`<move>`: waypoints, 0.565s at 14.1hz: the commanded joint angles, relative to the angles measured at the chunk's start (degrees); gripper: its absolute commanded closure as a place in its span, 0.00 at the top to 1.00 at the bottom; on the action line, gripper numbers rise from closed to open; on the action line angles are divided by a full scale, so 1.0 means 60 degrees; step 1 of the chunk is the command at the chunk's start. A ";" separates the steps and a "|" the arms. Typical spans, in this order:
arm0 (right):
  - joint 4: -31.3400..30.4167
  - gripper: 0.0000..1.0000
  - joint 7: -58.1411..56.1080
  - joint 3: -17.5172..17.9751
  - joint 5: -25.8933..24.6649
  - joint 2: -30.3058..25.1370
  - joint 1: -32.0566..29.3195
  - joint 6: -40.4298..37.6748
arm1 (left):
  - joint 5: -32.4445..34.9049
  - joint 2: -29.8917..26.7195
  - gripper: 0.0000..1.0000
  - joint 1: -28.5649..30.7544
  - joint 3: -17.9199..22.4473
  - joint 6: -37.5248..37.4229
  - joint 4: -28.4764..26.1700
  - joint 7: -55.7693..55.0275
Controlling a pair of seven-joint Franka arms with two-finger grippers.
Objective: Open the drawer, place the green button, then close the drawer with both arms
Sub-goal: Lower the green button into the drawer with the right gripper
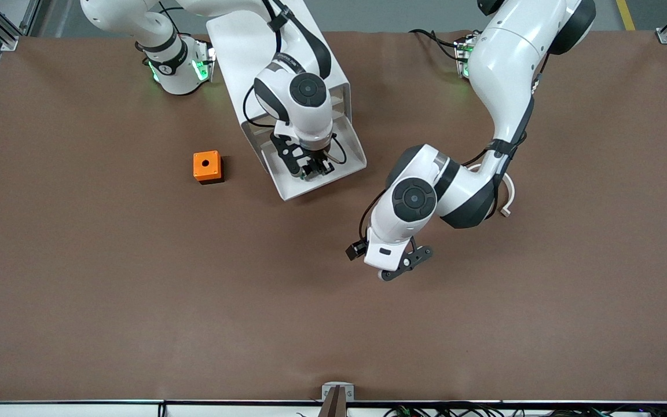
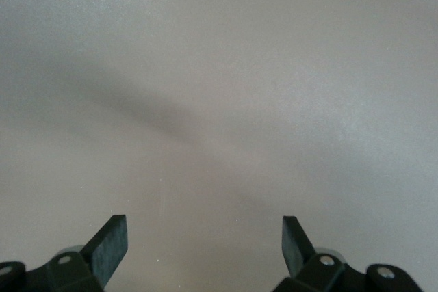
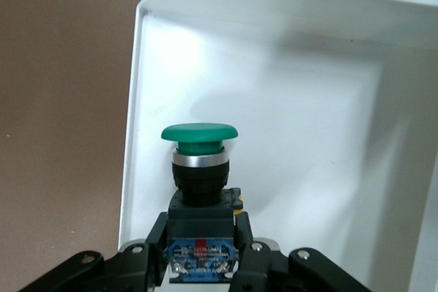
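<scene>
The brown table (image 1: 79,289) has lots of bare room. The whole strip along its edge nearest the front camera has nothing on it, and so does the corner at the right arm's end on that side.

An orange cube (image 1: 208,167) with a round hole in its top sits alone on the table, toward the right arm's end, beside the drawer but not touching it.

The white cabinet (image 1: 287,69) stands near the table's edge by the robot bases. Its drawer (image 1: 287,185) is pulled out toward the front camera, so the tray lies open from above. The tray's white floor looks bare under the gripper.

The right gripper (image 1: 312,169) hangs over the open drawer. Its jaws are squeezed tight on the button (image 3: 199,169). They pinch the black-and-blue body, and the round green cap sticks out past the fingertips, over the tray's white floor near its rounded front wall.

The left gripper (image 2: 204,247) waits over bare table, well apart from the drawer, nearer the left arm's end. Its jaws are spread wide with nothing between them.
</scene>
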 commanded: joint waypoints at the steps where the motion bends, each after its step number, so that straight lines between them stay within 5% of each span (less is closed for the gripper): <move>1: 0.0031 0.00 0.0211 -0.0094 0.0062 0.0015 0.0127 -0.0022 | 0.0271 -0.0219 0.99 -0.0059 -0.0054 0.0018 -0.0237 0.0038; 8: 0.0133 0.00 0.0840 -0.0080 0.0077 0.0162 0.0157 -0.0022 | 0.0271 -0.0190 0.99 -0.0075 -0.0054 0.0018 -0.0237 0.0052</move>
